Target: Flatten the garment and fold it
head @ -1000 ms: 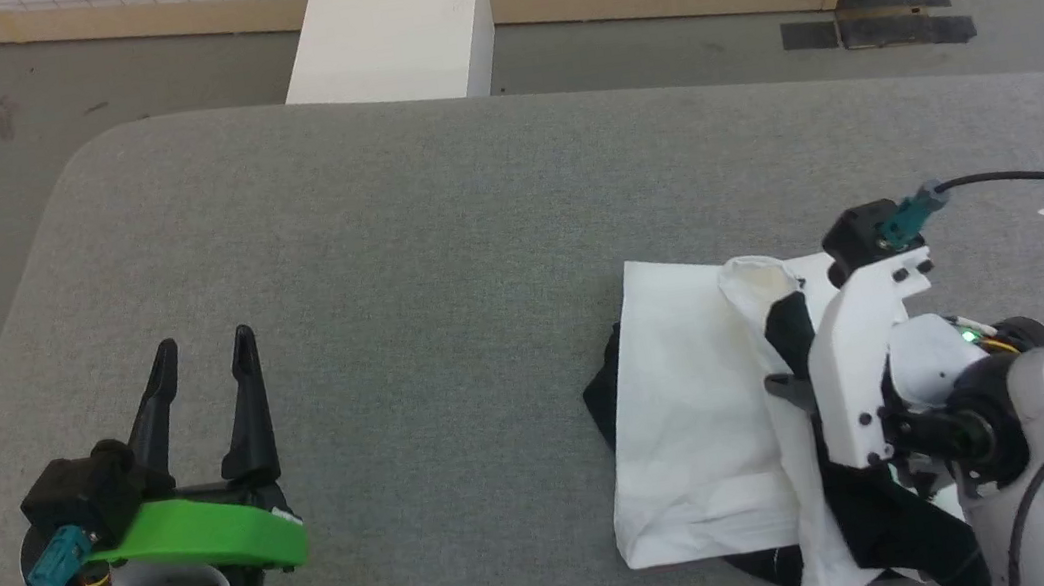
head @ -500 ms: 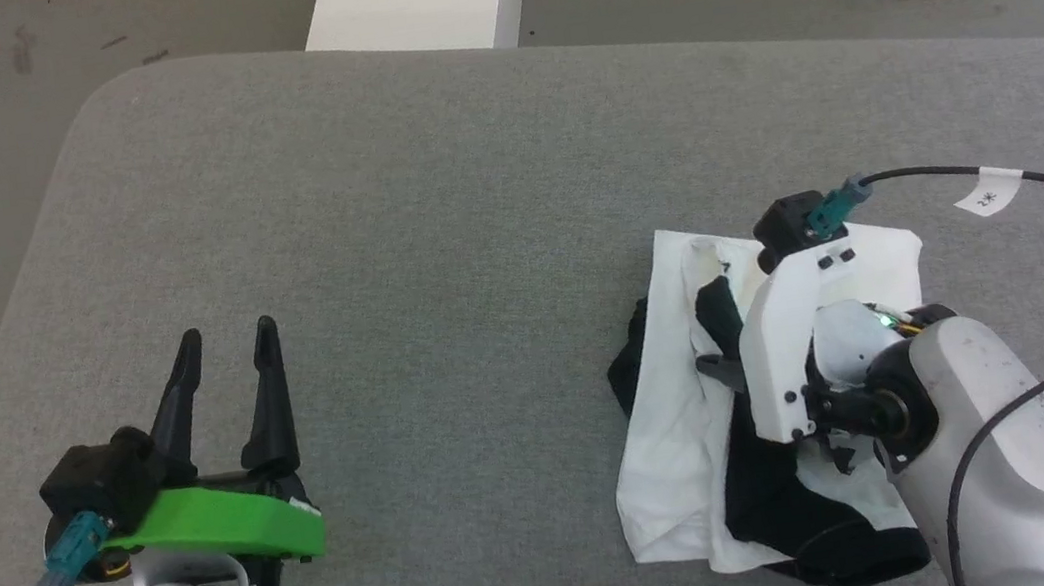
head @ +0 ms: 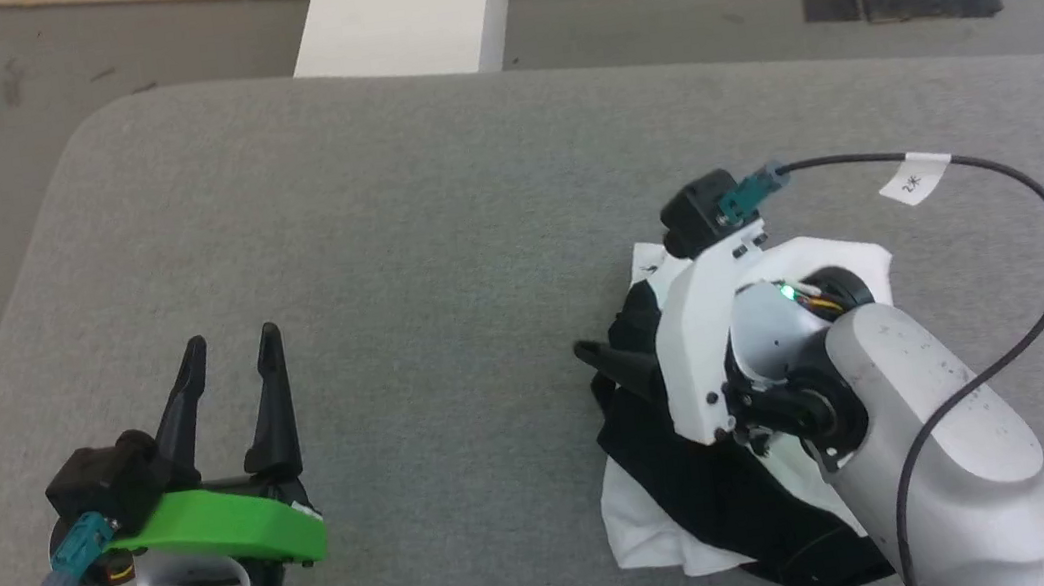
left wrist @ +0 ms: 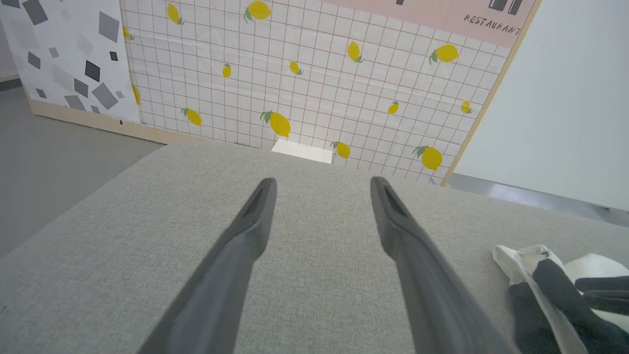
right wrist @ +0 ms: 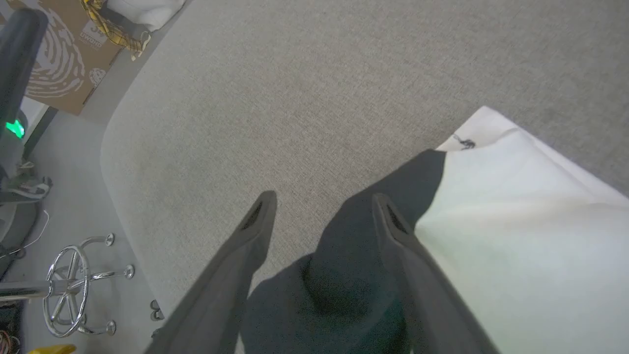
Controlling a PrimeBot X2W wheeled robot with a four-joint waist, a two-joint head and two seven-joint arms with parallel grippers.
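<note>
At the lower left of the head view the left hand [head: 231, 339] hovers over bare grey desk [head: 395, 249], its two dark fingers pointing away from the robot and standing well apart with nothing between them. A bright green bracket [head: 220, 524] sits on its wrist. The left wrist view shows the same parted fingers [left wrist: 245, 236] above the grey cloth surface, with a lemon-printed grid panel [left wrist: 304, 88] rising beyond the desk's far edge. A white block [head: 404, 6] stands on the floor just past that edge, near the middle of the head view. Further right lies the garment [head: 699, 491], bunched in a small heap on the right part of the desk, near its front edge and well apart from the left hand. Black cloth is draped over the top of the heap, and white cloth shows below it at the near left corner and behind the wrist. The right hand [right wrist: 322, 196] hovers above the heap's left side, its pale forearm reaching in from the lower right. One dark fingertip [head: 585, 353] pokes out leftward past the black cloth. In the right wrist view its jaws are spread — a black fold lies between and under them, white cloth is beside the right finger, and they pinch nothing that can be seen. A black cable [head: 1022, 187] with a white tag loops from the wrist.
</note>
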